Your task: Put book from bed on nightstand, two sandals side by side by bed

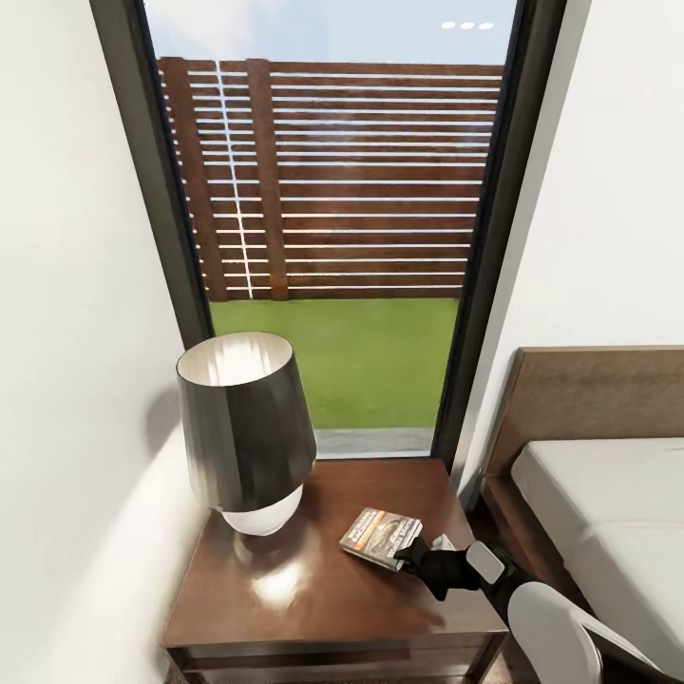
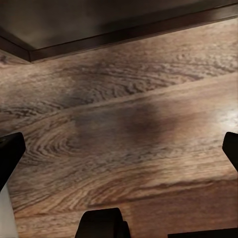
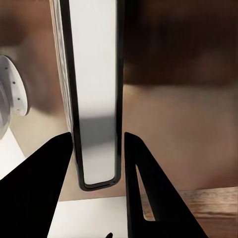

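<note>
The book (image 1: 380,538) lies on the right half of the nightstand (image 1: 285,598), its dark cover with an orange band facing up. My right gripper (image 1: 410,556) reaches in from the bed side and is shut on the book's near edge. In the right wrist view the book (image 3: 96,74) stands edge-on, white pages between dark covers, with a black finger (image 3: 54,168) pressed to each side. My left gripper (image 2: 119,148) hangs open over the wood-plank floor (image 2: 124,124). The bed (image 1: 608,513) is at the right. The sandals are out of view.
A lamp (image 1: 245,427) with a dark shade and white base fills the nightstand's left back part. Behind it is a tall black-framed window (image 1: 332,190) showing the slatted fence. White walls close in on both sides. A dark furniture edge (image 2: 124,25) borders the floor.
</note>
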Controlling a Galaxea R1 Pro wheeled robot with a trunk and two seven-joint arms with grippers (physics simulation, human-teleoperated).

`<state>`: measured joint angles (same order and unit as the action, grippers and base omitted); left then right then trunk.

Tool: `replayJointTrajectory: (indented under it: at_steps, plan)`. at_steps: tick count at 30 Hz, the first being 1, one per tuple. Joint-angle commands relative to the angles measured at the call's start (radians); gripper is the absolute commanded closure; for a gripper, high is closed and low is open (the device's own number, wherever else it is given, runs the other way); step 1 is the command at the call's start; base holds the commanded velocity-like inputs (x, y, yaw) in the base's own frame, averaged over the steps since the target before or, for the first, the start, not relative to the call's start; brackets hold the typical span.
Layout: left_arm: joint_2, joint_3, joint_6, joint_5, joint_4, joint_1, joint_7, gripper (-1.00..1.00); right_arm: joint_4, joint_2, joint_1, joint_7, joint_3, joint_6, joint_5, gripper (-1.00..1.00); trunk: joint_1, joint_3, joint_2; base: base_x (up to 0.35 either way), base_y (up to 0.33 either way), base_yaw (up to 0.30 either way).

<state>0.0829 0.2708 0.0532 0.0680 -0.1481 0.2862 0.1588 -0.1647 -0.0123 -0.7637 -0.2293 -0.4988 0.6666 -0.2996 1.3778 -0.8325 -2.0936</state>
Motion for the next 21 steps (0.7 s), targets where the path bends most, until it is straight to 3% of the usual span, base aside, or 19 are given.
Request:
replayJointTrajectory:
  at_steps: [1, 11, 17, 21]
  plan:
    - [0.0, 0.008, 0.004, 0.007, 0.001, 0.001, 0.005, -1.0, -0.002, 0.0, 0.0, 0.001, -0.001, 0.005, -0.003, 1.0, 0.0, -0.001, 0.0, 0.0, 0.0, 0.0]
    - [0.001, 0.008, 0.004, 0.007, 0.001, 0.001, 0.005, -1.0, -0.002, 0.0, -0.002, 0.001, -0.001, 0.005, -0.003, 1.0, 0.0, -0.001, 0.0, 0.0, 0.0, 0.0]
    - [0.001, 0.008, 0.004, 0.007, 0.001, 0.001, 0.005, -1.0, -0.003, 0.0, -0.004, 0.001, -0.001, 0.005, -0.003, 1.0, 0.023, -0.02, -0.042, 0.0, 0.0, 0.0]
    - [0.001, 0.008, 0.004, 0.007, 0.001, 0.001, 0.005, -1.0, -0.002, 0.0, -0.007, 0.001, -0.001, 0.005, -0.003, 1.0, 0.023, -0.02, -0.042, 0.0, 0.0, 0.0]
